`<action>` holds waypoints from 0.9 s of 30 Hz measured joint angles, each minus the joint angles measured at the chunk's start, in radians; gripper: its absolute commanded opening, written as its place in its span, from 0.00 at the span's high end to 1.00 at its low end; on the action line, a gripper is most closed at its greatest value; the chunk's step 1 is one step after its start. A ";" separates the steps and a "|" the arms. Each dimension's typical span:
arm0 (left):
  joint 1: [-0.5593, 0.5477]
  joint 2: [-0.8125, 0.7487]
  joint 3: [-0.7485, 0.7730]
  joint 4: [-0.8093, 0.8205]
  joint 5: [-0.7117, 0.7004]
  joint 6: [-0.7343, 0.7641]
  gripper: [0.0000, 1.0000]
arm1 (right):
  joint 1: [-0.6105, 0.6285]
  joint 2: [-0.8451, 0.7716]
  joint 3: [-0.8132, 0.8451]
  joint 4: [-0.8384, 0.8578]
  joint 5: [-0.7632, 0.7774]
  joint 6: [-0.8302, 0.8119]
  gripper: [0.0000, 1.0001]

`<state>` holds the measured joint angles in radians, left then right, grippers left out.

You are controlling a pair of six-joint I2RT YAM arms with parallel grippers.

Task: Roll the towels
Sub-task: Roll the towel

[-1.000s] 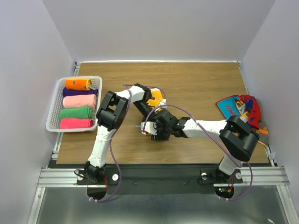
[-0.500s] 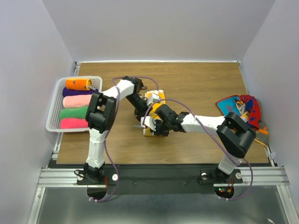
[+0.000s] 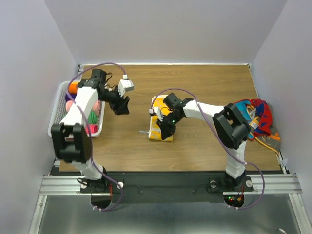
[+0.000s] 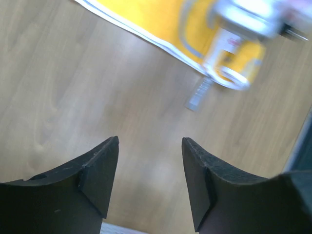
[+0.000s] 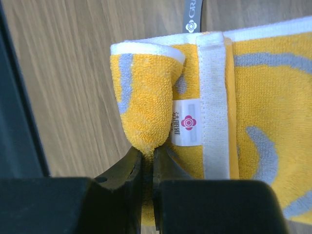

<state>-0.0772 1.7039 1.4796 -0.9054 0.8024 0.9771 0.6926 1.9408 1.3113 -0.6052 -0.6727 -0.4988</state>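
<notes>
1. left gripper (image 3: 121, 108) (image 4: 148, 141): the jaws stood apart with nothing between them. it hung over bare wood of the table (image 3: 209, 83), between the white basket (image 3: 57, 105) and the yellow towel (image 3: 162, 119), clear of both. in the left wrist view only table surface lay under the two dark fingers (image 4: 100, 170).

2. right gripper (image 3: 162, 129) (image 5: 146, 156): the jaws were clamped together on the yellow towel (image 5: 253, 97). the right wrist view showed them pinching a raised fold (image 5: 146, 107) at one corner, the cloth pulled up into a rounded hump just beside the white hem band (image 5: 212, 97).

3. yellow towel: it lay near the middle of the table, mostly flat, with grey markings on its surface. a small white label (image 5: 187, 122) with a red emblem sat against the hem band. a narrow grey tab (image 5: 192, 14) stuck out past the towel edge onto the wood.

4. other towels: an orange roll (image 3: 72, 87) and further rolls lay in the basket at the left edge of the table, partly hidden by the left arm. a loose heap of red and blue patterned towels (image 3: 258, 109) lay at the right edge, behind the right arm.
</notes>
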 measured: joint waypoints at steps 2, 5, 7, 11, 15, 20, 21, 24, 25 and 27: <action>-0.004 -0.149 -0.138 0.065 -0.013 -0.014 0.21 | -0.031 0.057 0.058 -0.063 -0.069 0.005 0.98; -0.083 -0.375 -0.333 0.172 -0.074 -0.022 0.20 | -0.071 0.147 0.146 -0.159 -0.165 0.004 0.97; -0.216 -0.520 -0.463 0.269 -0.150 -0.023 0.15 | -0.092 0.198 0.191 -0.214 -0.230 -0.002 0.97; -0.482 -0.652 -0.639 0.427 -0.288 -0.024 0.10 | -0.123 0.265 0.246 -0.292 -0.308 -0.006 0.96; -0.660 -0.579 -0.696 0.547 -0.436 -0.023 0.09 | -0.134 0.308 0.285 -0.345 -0.349 -0.005 0.95; -0.803 -0.422 -0.694 0.684 -0.571 -0.017 0.09 | -0.136 0.339 0.312 -0.387 -0.375 0.000 0.94; -0.826 -0.386 -0.692 0.709 -0.594 -0.017 0.09 | -0.136 0.343 0.313 -0.390 -0.379 0.001 0.94; -0.856 -0.301 -0.677 0.741 -0.621 -0.017 0.11 | -0.137 0.355 0.323 -0.408 -0.389 0.007 0.94; -0.858 -0.277 -0.671 0.752 -0.628 -0.017 0.12 | -0.137 0.356 0.324 -0.409 -0.391 0.008 0.94; -0.859 -0.240 -0.668 0.772 -0.642 -0.019 0.15 | -0.140 0.359 0.328 -0.414 -0.393 0.010 0.93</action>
<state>-0.9367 1.4639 0.8120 -0.1337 0.1608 0.9585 0.5522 2.3001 1.6398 -1.0195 -1.0660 -0.4885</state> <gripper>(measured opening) 0.879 0.116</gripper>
